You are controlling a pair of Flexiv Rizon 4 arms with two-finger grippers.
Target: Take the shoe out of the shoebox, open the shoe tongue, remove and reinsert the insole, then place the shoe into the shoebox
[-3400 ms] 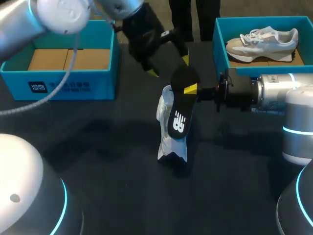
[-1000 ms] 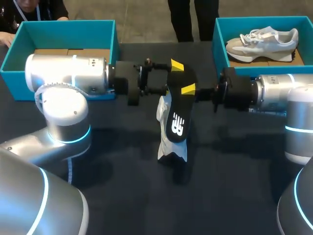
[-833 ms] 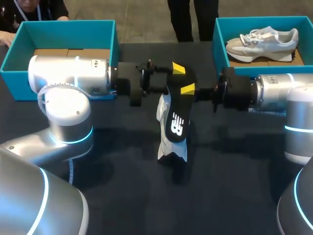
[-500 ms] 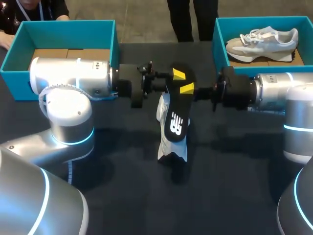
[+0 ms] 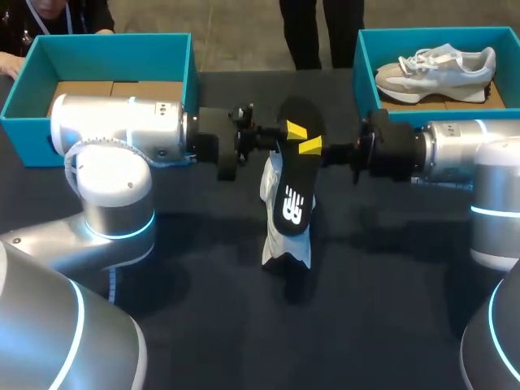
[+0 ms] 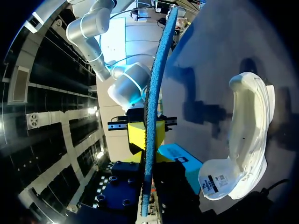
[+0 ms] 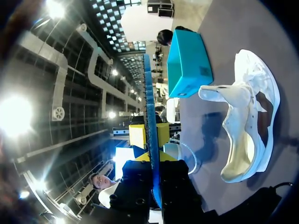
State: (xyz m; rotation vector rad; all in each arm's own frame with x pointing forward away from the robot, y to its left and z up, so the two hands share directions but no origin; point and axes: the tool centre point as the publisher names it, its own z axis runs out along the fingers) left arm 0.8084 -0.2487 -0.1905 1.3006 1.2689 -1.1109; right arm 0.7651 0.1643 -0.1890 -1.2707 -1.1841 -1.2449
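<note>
Dark worktop [image 5: 203, 325] fills the scene, with a blue box at each far corner. The left box [image 5: 106, 39] holds no shoe. The right box [image 5: 364, 65] holds a second shoe [image 5: 439, 69].

The white shoe [image 5: 286, 250] stands in the middle of the worktop, well apart from both boxes. The black insole [image 5: 294, 191] is out of it and hangs just above it, and its low end looks to dip toward the shoe's opening.

The left gripper [image 5: 291, 132] and the right gripper [image 5: 311, 147] meet at the top end of the insole. Each one pinches it from two sides. In both wrist views the insole shows as a thin blue edge [image 6: 150, 112] [image 7: 149, 130] running between the yellow tips.

I think the insole is very light, thin and bendy. It will flop and curl if only one end is held, so a hold on the stiffer heel end is best, with a soft squeeze. The foam should not slip much.

The shoe [image 6: 247, 140] looks light and soft on top, with a firmer sole. It may tip over when the insole is pushed in, so one gripper should hold its heel rim.
</note>
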